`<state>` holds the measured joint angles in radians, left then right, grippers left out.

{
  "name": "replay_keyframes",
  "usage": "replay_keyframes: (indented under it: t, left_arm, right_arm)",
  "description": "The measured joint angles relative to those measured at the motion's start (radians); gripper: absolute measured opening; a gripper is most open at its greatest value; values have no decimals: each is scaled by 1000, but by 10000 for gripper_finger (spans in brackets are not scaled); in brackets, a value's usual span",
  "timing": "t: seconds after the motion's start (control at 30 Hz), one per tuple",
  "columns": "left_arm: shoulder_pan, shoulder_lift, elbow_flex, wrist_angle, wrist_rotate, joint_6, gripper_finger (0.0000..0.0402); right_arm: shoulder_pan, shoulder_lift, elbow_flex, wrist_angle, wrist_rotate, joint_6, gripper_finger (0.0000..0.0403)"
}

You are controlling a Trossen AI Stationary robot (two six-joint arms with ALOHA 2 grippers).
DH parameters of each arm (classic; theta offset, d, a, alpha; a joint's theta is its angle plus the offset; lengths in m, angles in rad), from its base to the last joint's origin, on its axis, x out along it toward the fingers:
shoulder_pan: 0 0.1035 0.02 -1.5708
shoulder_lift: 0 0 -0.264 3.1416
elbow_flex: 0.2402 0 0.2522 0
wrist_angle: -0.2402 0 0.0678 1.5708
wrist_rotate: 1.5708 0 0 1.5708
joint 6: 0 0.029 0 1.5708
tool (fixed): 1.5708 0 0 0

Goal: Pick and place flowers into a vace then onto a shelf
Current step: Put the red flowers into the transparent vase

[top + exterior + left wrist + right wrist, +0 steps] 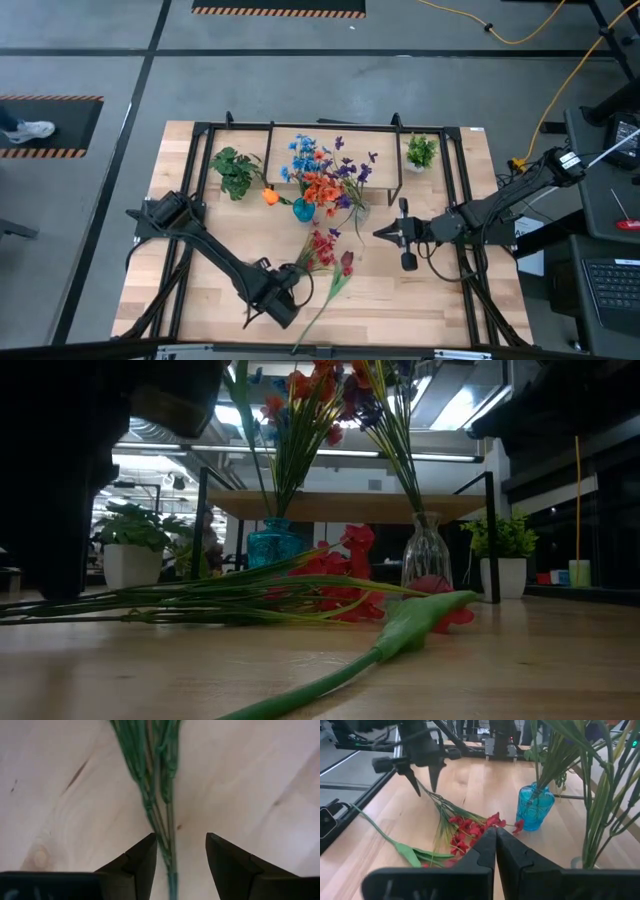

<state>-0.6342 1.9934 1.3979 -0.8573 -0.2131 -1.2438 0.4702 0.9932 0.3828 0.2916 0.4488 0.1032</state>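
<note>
left gripper (180, 851): jaws parted, nothing gripped; set low over the front of the table (190, 290), stem ends of the red flowers (322, 248) seen between the fingers (137, 862), nearer one finger than the other.
red flowers: lying flat on the table, blooms twd the centre, stems running back to the left gripper.
tulip (345, 264): dark-red bloom w/ long green stem, laid on the table just beside the red bunch, untouched.
right gripper (495, 845): pinched shut, empty, held above the table right of centre, pointed twd the blue vase (535, 811); arm judged as waiting.
blue vase: upright near the centre, already filled w/ blue & orange blooms.
clear vase (427, 552): upright just beside it, purple blooms inside.
shelf (345, 506): at the back; no vase seen on top of it.
step: pick-up of the red bunch judged in hand.
next: stems to be centred btwn the jaws, closed on, then the bunch lifted & tipped stem-down into a vase.
</note>
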Motion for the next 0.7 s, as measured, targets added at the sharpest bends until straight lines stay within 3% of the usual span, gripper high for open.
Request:
replay_keyframes:
  t: [0.23,0.4,0.7]
  left_arm:
    - [0,19,0,-13,-4,-1,159]
    - [0,19,0,-15,-41,-43,139]
    - [-8,19,-1,-15,-14,-62,110]
  right_arm:
    - [0,0,0,4,-6,1,17]
    - [0,0,0,4,-6,1,17]
    - [0,0,0,4,-6,21,17]
